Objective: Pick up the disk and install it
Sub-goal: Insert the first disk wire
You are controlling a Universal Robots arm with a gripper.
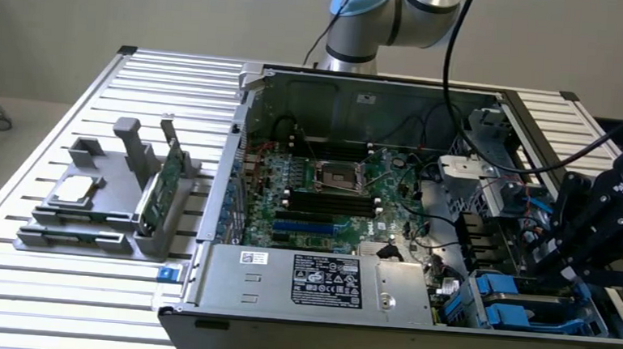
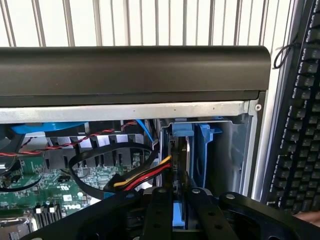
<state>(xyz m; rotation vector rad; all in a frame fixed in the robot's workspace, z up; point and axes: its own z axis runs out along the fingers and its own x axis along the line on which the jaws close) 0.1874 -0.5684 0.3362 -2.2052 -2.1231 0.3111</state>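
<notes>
In the wrist view the disk [image 2: 183,155] stands on edge in the drive bay at the corner of the open computer case, its grey body framed by a blue carrier. My gripper [image 2: 180,195] is shut on the disk's near edge, one black finger on each side of the blue frame. In the exterior view my gripper [image 1: 557,267] reaches down into the case at the exterior view's right, just above blue carriers [image 1: 504,296] in the bay. I cannot tell there which carrier is the held one.
Red and yellow cables [image 2: 145,175] run beside the bay. The motherboard [image 1: 322,191] and power supply [image 1: 294,279] fill the case. A grey fixture [image 1: 80,237] at the exterior view's left holds a silver chip [image 1: 76,192] and a green card [image 1: 157,185]. A keyboard [image 2: 300,125] lies outside the case.
</notes>
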